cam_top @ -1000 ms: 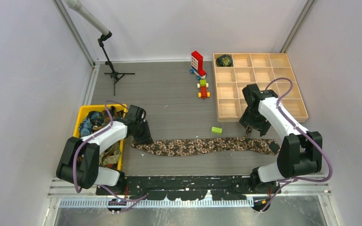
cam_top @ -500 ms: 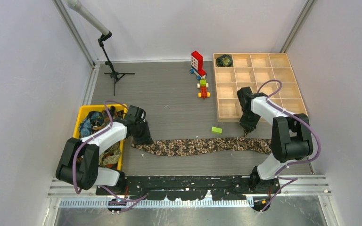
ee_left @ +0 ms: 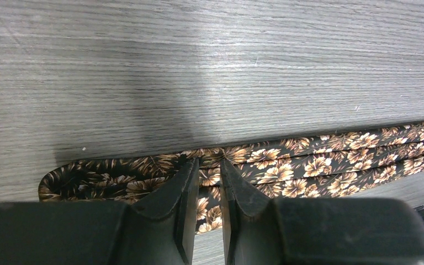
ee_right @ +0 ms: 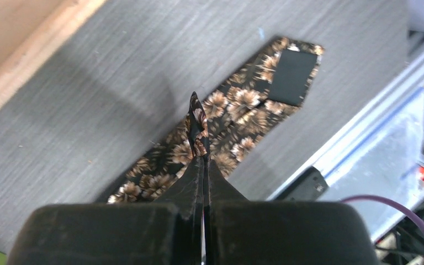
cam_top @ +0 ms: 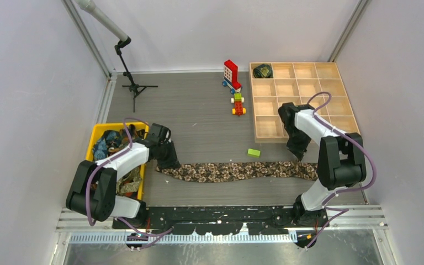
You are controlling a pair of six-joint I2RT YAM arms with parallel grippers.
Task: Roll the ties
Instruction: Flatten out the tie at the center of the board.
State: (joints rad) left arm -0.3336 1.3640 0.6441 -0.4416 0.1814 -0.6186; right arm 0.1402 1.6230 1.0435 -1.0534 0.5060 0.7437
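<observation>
As the right gripper (ee_right: pixel 201 159) snaps shut, it's got a pinch of the tie (cam_top: pixel 237 171), with a little peak of fabric standing up between the closed fingers near the wide end. A second ago those fingers were wide apart! The tie lies stretched across the table (cam_top: pixel 199 110) between the arms. At its other end the left gripper (ee_left: pixel 210 165) sits on the cloth, fingers a sliver apart. Gripping or just pressing? Can't tell. Rolling could start from the right, I'd say.
</observation>
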